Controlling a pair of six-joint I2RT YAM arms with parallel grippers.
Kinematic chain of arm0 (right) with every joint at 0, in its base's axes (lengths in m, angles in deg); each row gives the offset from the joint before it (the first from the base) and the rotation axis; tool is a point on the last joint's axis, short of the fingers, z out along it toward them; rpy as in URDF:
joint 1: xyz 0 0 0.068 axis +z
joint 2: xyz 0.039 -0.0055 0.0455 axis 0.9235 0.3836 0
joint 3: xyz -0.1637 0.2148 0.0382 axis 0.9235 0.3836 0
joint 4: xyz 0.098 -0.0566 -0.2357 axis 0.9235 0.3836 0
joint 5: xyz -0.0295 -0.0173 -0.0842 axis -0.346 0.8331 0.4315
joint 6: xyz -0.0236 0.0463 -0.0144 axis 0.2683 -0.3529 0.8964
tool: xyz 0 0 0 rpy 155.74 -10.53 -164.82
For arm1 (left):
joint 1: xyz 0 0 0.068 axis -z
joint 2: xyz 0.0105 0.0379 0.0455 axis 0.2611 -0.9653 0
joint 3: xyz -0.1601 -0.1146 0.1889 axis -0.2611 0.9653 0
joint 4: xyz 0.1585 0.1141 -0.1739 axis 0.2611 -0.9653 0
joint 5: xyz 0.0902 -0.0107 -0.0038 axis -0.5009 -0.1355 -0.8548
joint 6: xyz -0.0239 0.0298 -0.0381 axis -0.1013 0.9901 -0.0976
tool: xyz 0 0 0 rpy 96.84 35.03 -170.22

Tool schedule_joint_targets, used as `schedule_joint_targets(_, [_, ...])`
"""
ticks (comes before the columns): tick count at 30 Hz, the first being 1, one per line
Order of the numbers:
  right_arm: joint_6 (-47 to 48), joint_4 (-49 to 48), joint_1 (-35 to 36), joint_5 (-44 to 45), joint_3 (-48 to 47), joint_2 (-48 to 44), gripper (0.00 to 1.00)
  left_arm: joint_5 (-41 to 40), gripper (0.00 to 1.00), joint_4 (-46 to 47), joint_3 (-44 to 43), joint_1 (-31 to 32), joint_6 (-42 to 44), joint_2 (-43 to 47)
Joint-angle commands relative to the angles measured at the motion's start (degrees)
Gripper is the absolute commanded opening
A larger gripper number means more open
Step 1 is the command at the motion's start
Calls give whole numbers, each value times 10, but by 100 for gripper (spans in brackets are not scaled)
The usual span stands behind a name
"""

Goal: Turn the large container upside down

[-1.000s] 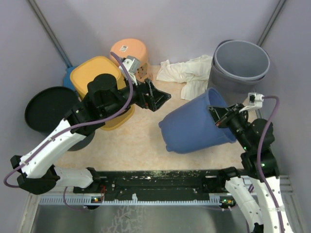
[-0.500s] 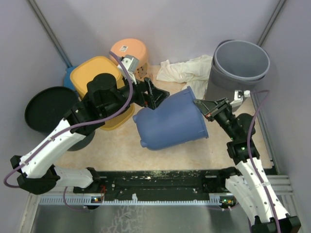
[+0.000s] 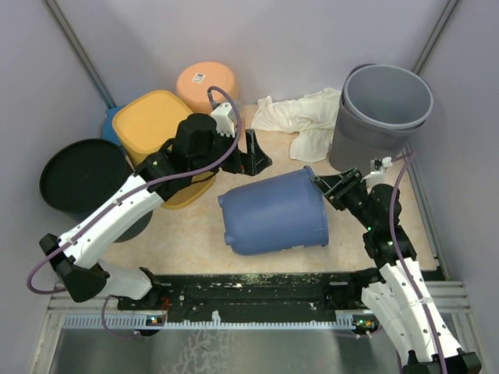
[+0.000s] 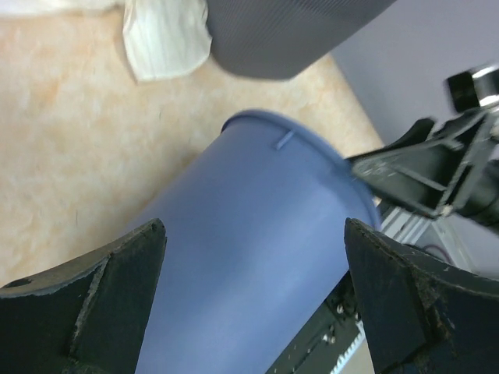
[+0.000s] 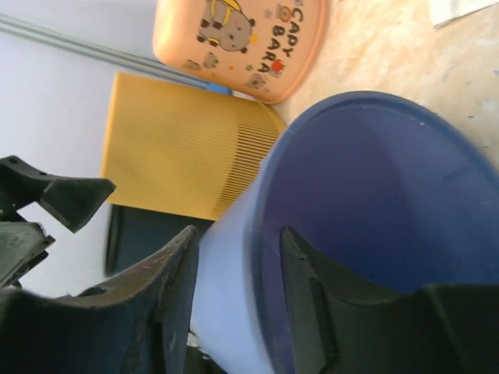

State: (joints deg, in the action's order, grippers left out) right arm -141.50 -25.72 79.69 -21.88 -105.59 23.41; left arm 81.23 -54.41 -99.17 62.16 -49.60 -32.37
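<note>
I have the blue bucket (image 3: 273,212) lying on its side on the table (image 3: 195,230) near the grey bin (image 3: 386,105), mouth toward my right gripper (image 3: 327,187). Its jaws straddle the rim, parted, with one finger inside and the outer one clear of the wall. My left gripper (image 3: 257,156) hangs wide open just above the bucket's side. The bucket is smooth plastic, round and tapered; the bin is finely ribbed.

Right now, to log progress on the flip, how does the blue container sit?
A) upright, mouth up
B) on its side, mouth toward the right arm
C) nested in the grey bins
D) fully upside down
B: the blue container lies on its side, open rim facing the right gripper.
</note>
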Motion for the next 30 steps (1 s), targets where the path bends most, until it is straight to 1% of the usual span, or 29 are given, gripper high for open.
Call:
schedule_joint_targets(1, [141, 99, 1, 8, -95, 15, 51, 60, 100, -20, 36, -23, -26, 12])
schedule_joint_targets(3, [179, 136, 1, 4, -121, 25, 57, 64, 100, -28, 49, -33, -27, 19])
schedule_joint_targets(4, [195, 151, 1, 0, -131, 29, 58, 65, 100, -34, 55, -38, -26, 24])
schedule_joint_targets(7, [237, 190, 1, -23, -151, 37, 59, 68, 100, -61, 71, -46, -19, 38])
schedule_joint_targets(11, [285, 261, 1, -33, -174, 46, 59, 68, 100, -113, 98, -56, -23, 64])
schedule_joint_targets(15, [341, 319, 1, -45, -195, 56, 49, 71, 100, -134, 142, -67, -44, 102])
schedule_joint_targets(18, [372, 358, 1, -47, -210, 67, 36, 83, 100, -148, 166, -76, -61, 125])
schedule_joint_targets(21, [376, 363, 1, -43, -207, 61, 16, 116, 100, -156, 190, -83, -87, 139])
schedule_joint_targets(25, [353, 340, 1, -62, -182, 55, 1, 169, 100, -140, 237, -85, -127, 156])
schedule_joint_targets(26, [346, 334, 1, -65, -174, 55, 0, 175, 100, -136, 247, -86, -137, 161])
schedule_joint_targets(30, [318, 311, 1, -66, -147, 48, 0, 191, 100, -116, 287, -94, -167, 181])
